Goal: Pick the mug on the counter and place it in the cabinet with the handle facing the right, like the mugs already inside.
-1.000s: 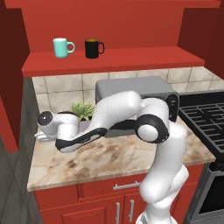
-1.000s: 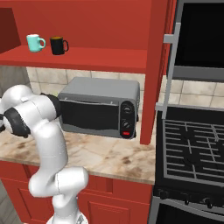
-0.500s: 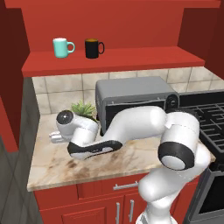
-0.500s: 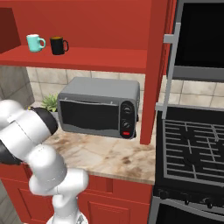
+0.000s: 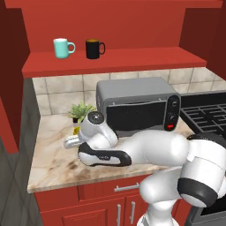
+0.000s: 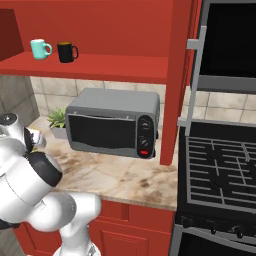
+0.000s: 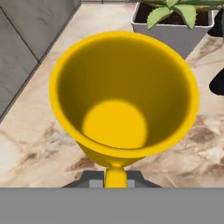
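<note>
1. I see the yellow mug (image 7: pixel 124 98) right under my hand camera. I look straight down into it. Its handle (image 7: pixel 116 175) points to the bottom of that view.
2. The mug is held by its handle in my gripper, above the bench (image 7: pixel 39 131), just beside a small plant pot (image 7: pixel 175 26), near the left end by the grey wall.
3. My gripper (image 5: pixel 70 142) is closed on the handle, and it is holding the mug.
4. What could go wrong: I think the mug could tip or slide if the grip on its handle is loose. It could also knock the plant, since they are so near.
5. The handle could end up facing the wrong way on the cabinet shelf (image 5: pixel 132 59) if I turn it badly.
6. I count one yellow mug, one teal mug (image 5: pixel 62 47), one black mug (image 5: pixel 93 48), one plant, one toaster oven (image 5: pixel 137 103).
</note>
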